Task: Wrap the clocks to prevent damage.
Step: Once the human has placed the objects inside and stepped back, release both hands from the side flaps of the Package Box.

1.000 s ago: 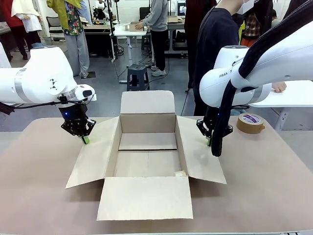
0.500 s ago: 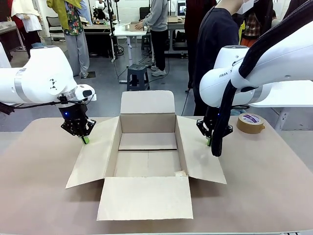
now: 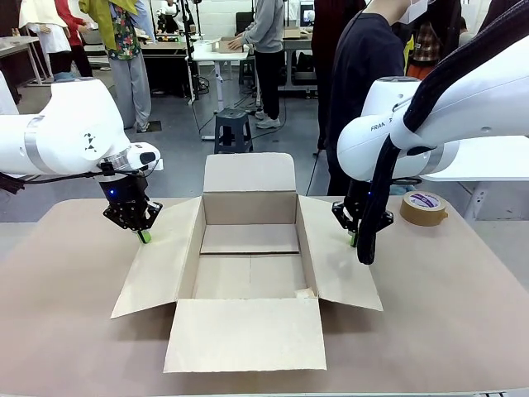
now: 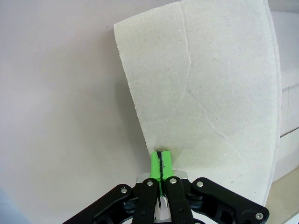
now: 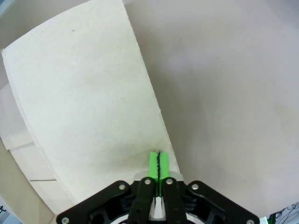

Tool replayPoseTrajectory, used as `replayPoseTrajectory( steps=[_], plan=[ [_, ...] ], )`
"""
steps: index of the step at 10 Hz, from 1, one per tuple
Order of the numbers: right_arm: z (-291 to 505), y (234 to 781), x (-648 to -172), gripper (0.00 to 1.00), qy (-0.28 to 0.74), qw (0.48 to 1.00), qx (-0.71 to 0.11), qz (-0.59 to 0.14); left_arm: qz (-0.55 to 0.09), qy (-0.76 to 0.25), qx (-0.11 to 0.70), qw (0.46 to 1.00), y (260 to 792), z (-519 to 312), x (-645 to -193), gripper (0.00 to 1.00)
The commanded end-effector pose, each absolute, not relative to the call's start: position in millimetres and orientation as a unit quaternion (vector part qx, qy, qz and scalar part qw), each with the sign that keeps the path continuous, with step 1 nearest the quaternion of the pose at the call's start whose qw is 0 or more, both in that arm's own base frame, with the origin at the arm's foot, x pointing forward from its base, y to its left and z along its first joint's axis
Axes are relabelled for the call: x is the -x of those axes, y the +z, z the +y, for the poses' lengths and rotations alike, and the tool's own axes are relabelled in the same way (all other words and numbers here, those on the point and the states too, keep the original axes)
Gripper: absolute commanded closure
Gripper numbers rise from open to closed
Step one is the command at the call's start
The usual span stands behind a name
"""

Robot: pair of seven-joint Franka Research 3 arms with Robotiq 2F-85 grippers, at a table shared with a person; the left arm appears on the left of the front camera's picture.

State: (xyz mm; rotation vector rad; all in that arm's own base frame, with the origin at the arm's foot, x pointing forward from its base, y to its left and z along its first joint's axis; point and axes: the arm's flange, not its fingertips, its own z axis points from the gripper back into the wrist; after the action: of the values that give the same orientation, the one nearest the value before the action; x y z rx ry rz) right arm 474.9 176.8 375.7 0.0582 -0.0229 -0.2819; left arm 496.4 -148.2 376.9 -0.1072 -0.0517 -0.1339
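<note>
Carton (image 3: 248, 208): brown cardboard, at the middle of the desk (image 3: 450, 331), mouth up, all four flaps folded outward; judged ready for loading.

Left gripper (image 3: 145, 236): closed, green pads pressed together, nothing between them. Its tip is at the outer edge of the carton's left flap (image 3: 157, 269), apparently resting on it, probably to pin the flap down and hold the mouth wide.

Right gripper (image 3: 353, 241): closed and empty likewise, tip at the outer edge of the carton's right flap (image 3: 340, 269), seemingly for the same purpose.

Clocks (image 3: 307, 292): possibly the small whitish patch in the carton's near right inside corner, though it is too small to be sure.

Tape roll (image 3: 424, 208): lies flat, right of the carton, beyond the right flap and well apart from it. It is likely reserved for sealing.

Person (image 3: 364, 74): stands beyond the carton's far right corner.
</note>
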Motion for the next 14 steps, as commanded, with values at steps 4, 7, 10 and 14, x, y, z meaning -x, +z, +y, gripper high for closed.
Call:
replayPoseTrajectory(
  steps=[4,7,10,14],
  plan=[
    [178.0,374.9,-474.5,0.99,-0.147,0.989,-0.025,-0.013,-0.026,-0.066,0.049,0.996,375.8,-148.1,-496.0,0.99],
    [178.0,374.9,-474.5,0.99,-0.147,0.989,-0.025,-0.013,-0.026,-0.066,0.049,0.996,375.8,-148.1,-496.0,0.99],
    [178.0,374.9,-474.5,0.99,-0.147,0.989,-0.025,-0.013,-0.026,-0.066,0.049,0.996,375.8,-148.1,-496.0,0.99],
    [178.0,374.9,-474.5,0.99,-0.147,0.989,-0.025,-0.013,-0.026,-0.066,0.049,0.996,375.8,-148.1,-496.0,0.99]
  ],
)
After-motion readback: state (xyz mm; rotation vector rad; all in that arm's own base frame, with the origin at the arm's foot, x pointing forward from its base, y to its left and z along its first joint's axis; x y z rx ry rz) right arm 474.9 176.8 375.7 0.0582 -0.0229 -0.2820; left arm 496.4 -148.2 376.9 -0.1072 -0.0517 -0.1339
